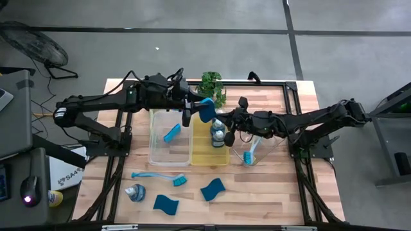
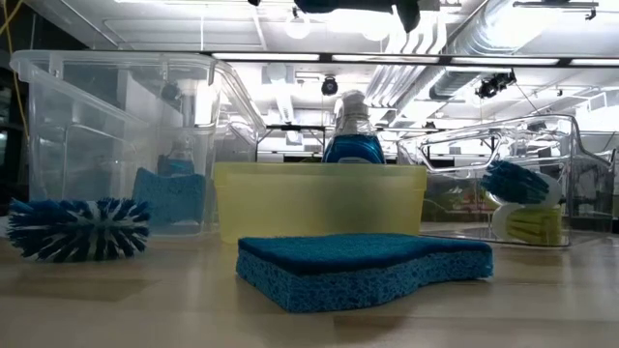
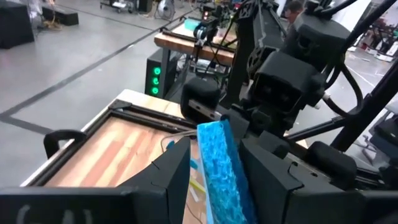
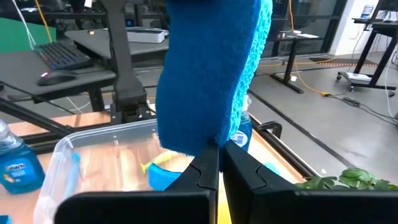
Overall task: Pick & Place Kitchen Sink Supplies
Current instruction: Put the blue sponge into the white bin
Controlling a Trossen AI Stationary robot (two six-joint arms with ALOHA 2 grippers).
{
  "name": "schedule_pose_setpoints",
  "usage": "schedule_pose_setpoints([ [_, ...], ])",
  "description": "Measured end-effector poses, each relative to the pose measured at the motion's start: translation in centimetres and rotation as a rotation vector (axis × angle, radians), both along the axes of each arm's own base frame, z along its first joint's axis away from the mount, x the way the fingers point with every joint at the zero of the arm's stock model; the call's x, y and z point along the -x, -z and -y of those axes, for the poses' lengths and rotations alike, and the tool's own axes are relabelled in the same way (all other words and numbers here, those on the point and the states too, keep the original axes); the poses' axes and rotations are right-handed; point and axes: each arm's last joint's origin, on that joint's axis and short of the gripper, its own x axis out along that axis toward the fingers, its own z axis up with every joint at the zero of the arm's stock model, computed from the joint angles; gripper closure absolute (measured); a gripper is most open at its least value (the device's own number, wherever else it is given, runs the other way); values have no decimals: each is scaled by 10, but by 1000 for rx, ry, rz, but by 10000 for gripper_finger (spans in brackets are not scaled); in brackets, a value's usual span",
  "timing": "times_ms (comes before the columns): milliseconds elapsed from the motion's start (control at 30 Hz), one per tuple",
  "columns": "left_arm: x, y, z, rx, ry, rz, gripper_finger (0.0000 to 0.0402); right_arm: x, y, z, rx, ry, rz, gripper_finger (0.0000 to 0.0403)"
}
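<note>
The right gripper holds a blue sponge (image 1: 207, 109) clamped between its fingers above the clear tray (image 1: 154, 138) and yellow tray (image 1: 200, 157), near the tabletop's far edge. The left gripper crowds it from the left; whether its fingers are open cannot be told. Collision between the arms is the main risk, and a release here could strike the soap bottle (image 1: 218, 133) standing in the yellow tray.
</note>
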Motion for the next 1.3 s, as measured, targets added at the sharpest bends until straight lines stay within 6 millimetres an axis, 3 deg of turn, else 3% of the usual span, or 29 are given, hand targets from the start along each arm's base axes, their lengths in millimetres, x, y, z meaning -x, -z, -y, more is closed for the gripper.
schedule_pose_setpoints([
  [433,0,-1,0,1,11,11,266,1,5,0,-11,-11,-49,403],
  [800,-4,9,1,54,37,-63,266,0,7,2,31,-174,-175,403],
  [1300,-4,11,2,130,71,-76,266,21,-52,21,227,-209,-563,403],
])
